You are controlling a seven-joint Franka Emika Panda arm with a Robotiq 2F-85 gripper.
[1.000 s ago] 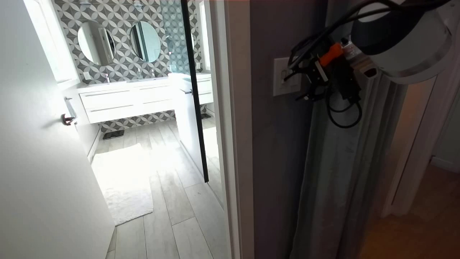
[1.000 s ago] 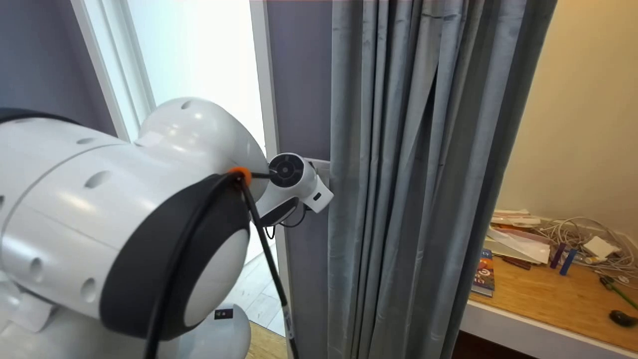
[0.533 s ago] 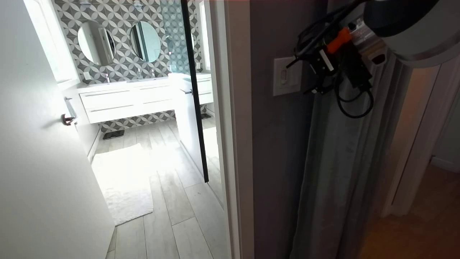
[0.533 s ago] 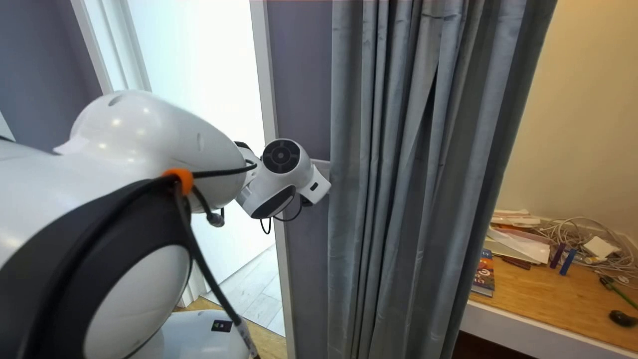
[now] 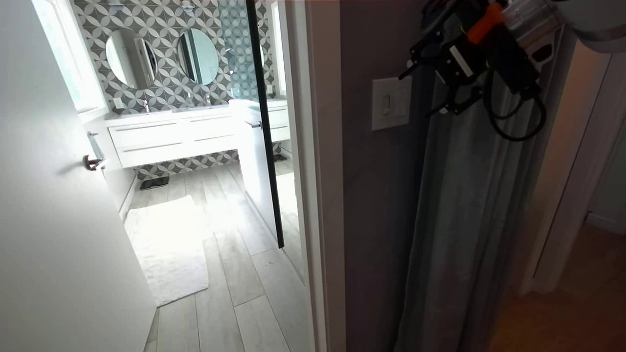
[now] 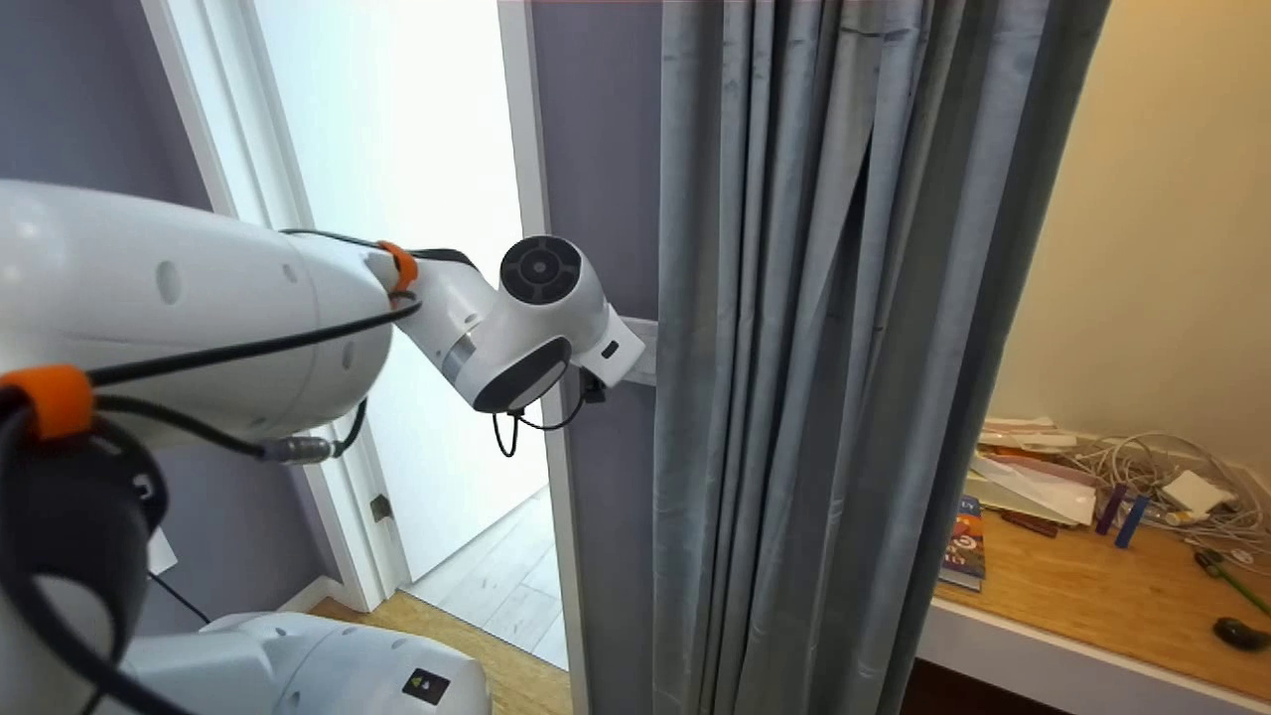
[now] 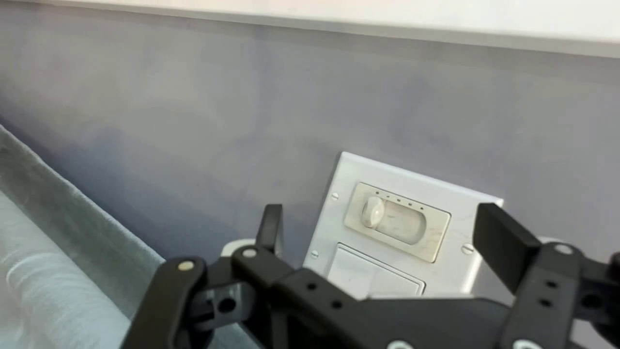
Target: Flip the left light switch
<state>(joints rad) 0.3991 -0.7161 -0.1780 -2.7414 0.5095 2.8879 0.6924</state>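
Lifting toward the upper right in an exterior view, the widely spread, empty jaws leave the wall plate [image 5: 377, 105] almost uncovered. The left light switch [image 7: 399, 223], a slider with its knob [image 7: 373, 212] at one end, sits on that plate beside a flat rocker [image 7: 370, 276]. The push is probably over; whether the switch is now flipped, I cannot tell.

A grey curtain [image 6: 779, 357] hangs in folds — and on a wooden desktop [image 6: 1092, 596], papers [image 6: 1043, 489] lie beside tangled cables [image 6: 1127, 459].

Curtain [image 6: 775, 397] beside plate [image 7: 387, 254]; opposite, free wall [image 7: 310, 106], then doorframe [image 5: 330, 176]
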